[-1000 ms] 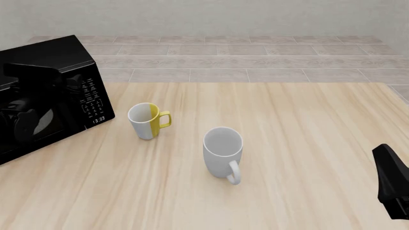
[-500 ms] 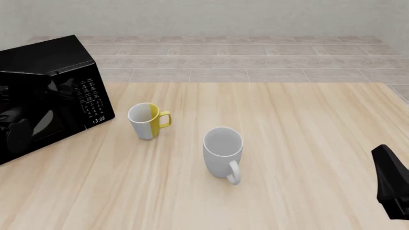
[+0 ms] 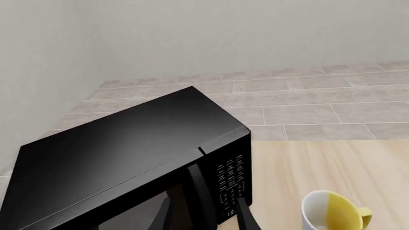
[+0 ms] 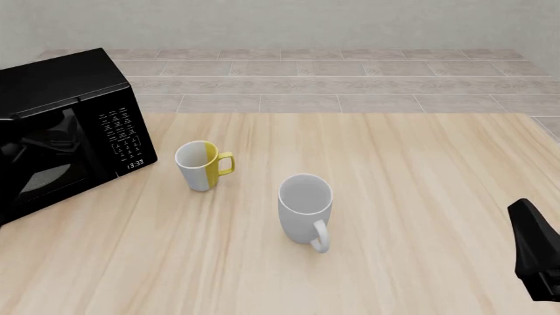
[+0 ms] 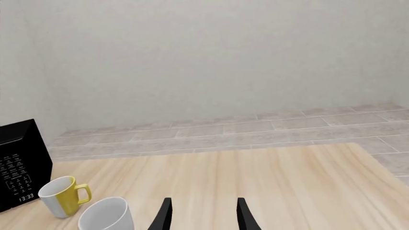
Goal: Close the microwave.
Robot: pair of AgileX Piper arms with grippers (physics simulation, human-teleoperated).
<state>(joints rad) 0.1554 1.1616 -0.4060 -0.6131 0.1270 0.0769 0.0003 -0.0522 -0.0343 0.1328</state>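
The microwave (image 4: pixel 65 131) is a glossy black box at the table's left edge, angled toward the middle. Its dark glass door (image 4: pixel 39 164) looks flush with the keypad panel (image 4: pixel 122 134), and the clock reads 13:33. In the left wrist view the microwave (image 3: pixel 128 148) fills the lower left. My left gripper (image 3: pixel 203 220) is open and empty, above and in front of the door's keypad side, not touching it. It is at the left edge of the front view. My right gripper (image 5: pixel 203 218) is open and empty, low over the table's right side.
A white and yellow mug (image 4: pixel 201 165) stands just right of the microwave, also in the left wrist view (image 3: pixel 332 213). A larger pale grey mug (image 4: pixel 305 207) stands mid-table. Part of my right arm (image 4: pixel 536 259) shows at the front right edge.
The dark shape of my left arm at the microwave door has moved left, to the edge of the front view. The door's top edge has swung in and now sits flush. The right arm has barely moved.
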